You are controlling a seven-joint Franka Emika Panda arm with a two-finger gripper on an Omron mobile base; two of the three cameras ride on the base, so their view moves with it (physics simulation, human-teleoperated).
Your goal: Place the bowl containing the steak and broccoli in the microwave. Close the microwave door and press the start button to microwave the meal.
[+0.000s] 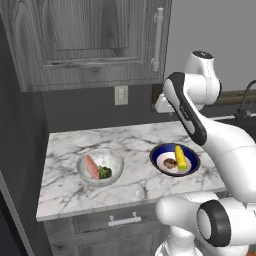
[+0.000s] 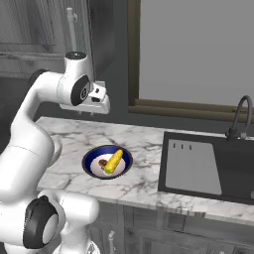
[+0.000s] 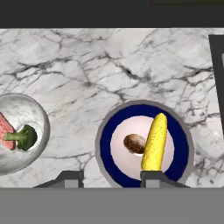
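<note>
Counter [image 1: 135, 187]: white marble with grey veining, running from the dark left wall to the sink.

Bowl [image 1: 100, 166]: clear glass, on the counter's left part, upright. Holds the steak [image 1: 91, 167], a pink slab leaning toward the left side, and the broccoli [image 1: 104, 172] just beside it on the right, touching or nearly so. In the hand view the bowl [image 3: 17, 133] sits at the left edge, partly cut off.

Blue bowl [image 1: 175, 159]: dark blue rim, pale inside, on the counter right of the glass bowl and apart from it, bare marble between. Holds a corn cob [image 1: 180, 156] and a brown meat lump [image 1: 169, 163] lying side by side.

Gripper [image 3: 111, 177]: raised above the counter, over the blue bowl. Finger tips [image 3: 70, 178] stand apart at the bottom of the hand view, the right one in front of the corn's near end; jaws parted, nothing between them, touching nothing.

Arm [image 1: 200, 125]: bends over the counter's right part, hiding some of the back wall in the left base view.

Cabinet [image 1: 95, 40]: grey wood, with a vertical handle, above the glass bowl.

Wall outlet [image 1: 121, 95]: on the dark backsplash below the cabinet.

Sink [image 2: 206, 166]: dark basin set in the counter right of the blue bowl, with a curved black faucet [image 2: 239, 119] behind it.

Window [image 2: 196, 54]: above the sink.

Drawer [image 1: 125, 219]: under the counter edge, with a bar handle.
</note>
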